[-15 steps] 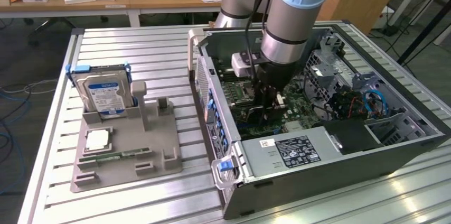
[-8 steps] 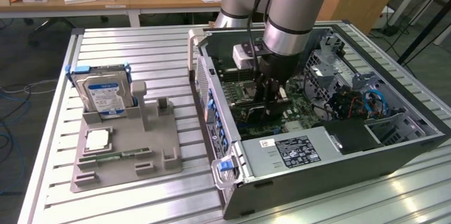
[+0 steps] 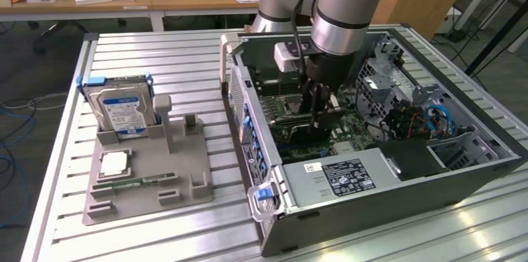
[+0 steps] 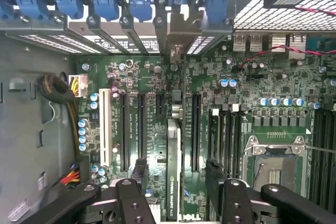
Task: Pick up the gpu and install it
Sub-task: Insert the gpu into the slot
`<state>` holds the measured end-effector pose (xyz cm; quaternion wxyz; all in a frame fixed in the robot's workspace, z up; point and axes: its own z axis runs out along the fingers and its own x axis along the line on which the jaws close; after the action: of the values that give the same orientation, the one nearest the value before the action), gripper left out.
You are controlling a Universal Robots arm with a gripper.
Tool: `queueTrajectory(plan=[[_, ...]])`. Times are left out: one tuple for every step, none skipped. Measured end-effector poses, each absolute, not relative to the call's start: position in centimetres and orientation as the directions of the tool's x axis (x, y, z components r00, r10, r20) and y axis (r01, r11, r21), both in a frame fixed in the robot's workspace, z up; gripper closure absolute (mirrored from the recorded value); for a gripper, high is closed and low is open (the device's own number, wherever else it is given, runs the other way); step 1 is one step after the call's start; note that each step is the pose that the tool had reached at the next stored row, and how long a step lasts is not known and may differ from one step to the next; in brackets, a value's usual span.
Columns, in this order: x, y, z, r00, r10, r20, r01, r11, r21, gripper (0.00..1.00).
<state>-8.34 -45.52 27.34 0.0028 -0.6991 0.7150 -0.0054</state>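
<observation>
Straddling the gpu (image 4: 173, 171) edge-on in its slot, your gripper (image 4: 176, 192) stands apart, unclamped; stiff, light, fragile: hold the board edges.

Bright even light, sharp, mild glare

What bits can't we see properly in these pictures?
- gpu: wrist view, seen edge-on, so its flat faces are hidden. The end effector covers its near end.
- motherboard: exterior view, the arm blocks its middle.
- power supply label: exterior view, print too small to read.
</observation>
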Motion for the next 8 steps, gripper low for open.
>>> queueTrajectory(plan=[[-8.34,-45.52,27.38,-0.022,-1.0,0.003,-1.0,0.022,-0.012,0.43],[-8.34,-45.51,27.38,-0.022,-1.0,0.004,-1.0,0.022,-0.012,0.45],[-8.34,-45.51,27.38,-0.023,-1.0,0.003,-1.0,0.022,-0.012,0.45],[-8.34,-45.51,27.38,-0.022,-1.0,0.003,-1.0,0.022,-0.012,0.51],[-8.34,-45.52,27.38,-0.022,-1.0,0.004,-1.0,0.022,-0.012,0.57],[-8.34,-45.52,27.39,-0.023,-1.0,0.004,-1.0,0.022,-0.012,0.63],[-8.34,-45.52,27.39,-0.022,-1.0,0.004,-1.0,0.022,-0.012,0.63],[-8.34,-45.52,27.39,-0.022,-1.0,0.004,-1.0,0.022,-0.012,0.69]])
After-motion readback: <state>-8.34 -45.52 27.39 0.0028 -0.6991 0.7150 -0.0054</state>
